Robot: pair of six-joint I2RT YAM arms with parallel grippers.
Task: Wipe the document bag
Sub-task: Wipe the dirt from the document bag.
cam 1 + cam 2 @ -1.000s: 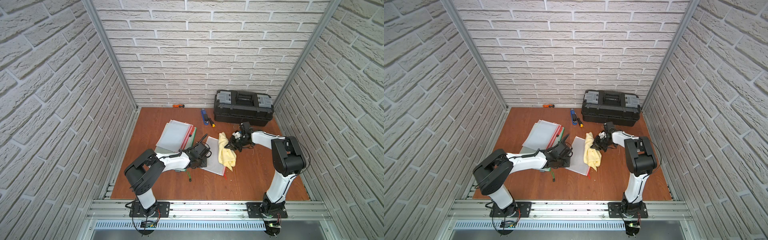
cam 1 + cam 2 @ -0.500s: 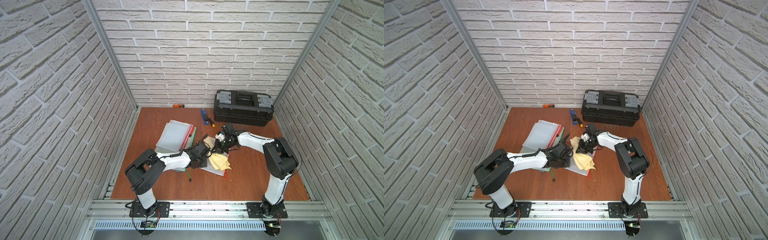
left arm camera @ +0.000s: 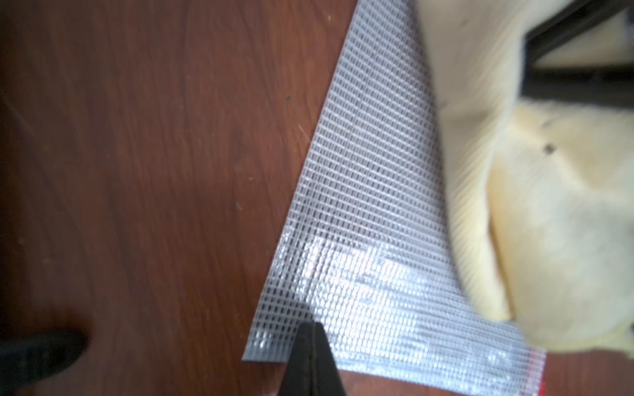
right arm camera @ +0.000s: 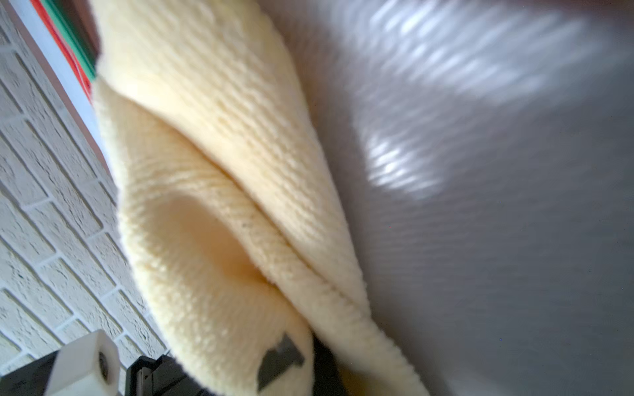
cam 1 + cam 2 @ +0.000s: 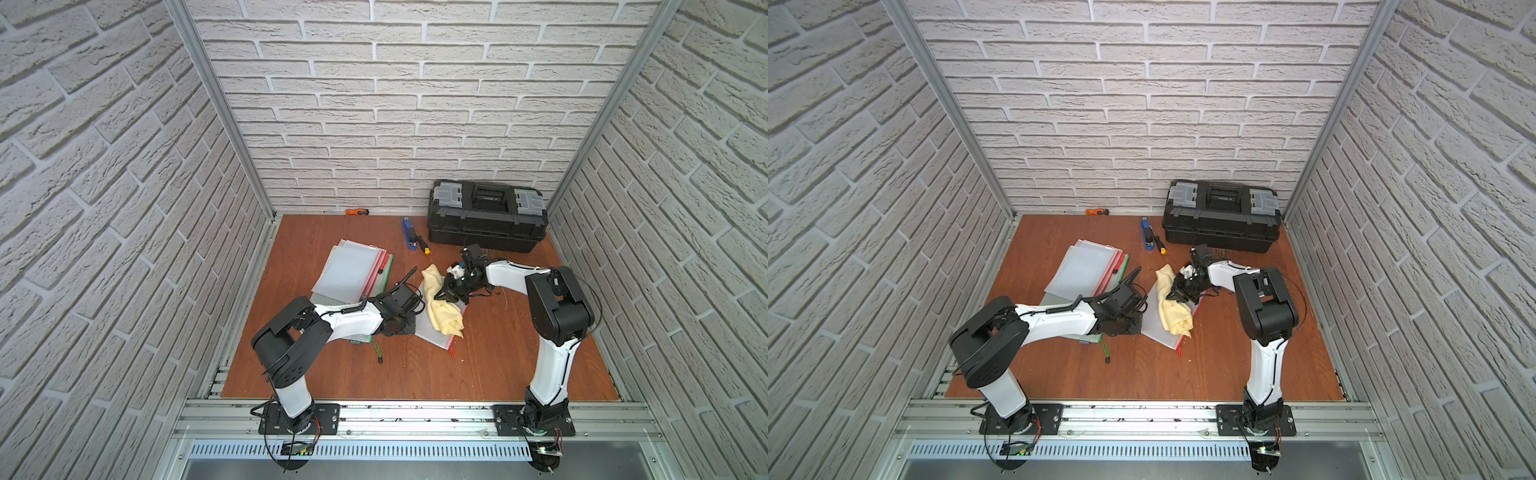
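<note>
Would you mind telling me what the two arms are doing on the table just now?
The robot is wiping a mesh bag on the table. The left gripper, shut, rests on the bag's corner, seemingly pinning it. The right gripper is shut on a yellow cloth lying across the bag, so the wipe looks underway. Spare bags and a toolbox sit behind.

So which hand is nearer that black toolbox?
The right. The right hand grips the yellow cloth in front of the toolbox; the left hand rests on the document bag's corner, farther away.
</note>
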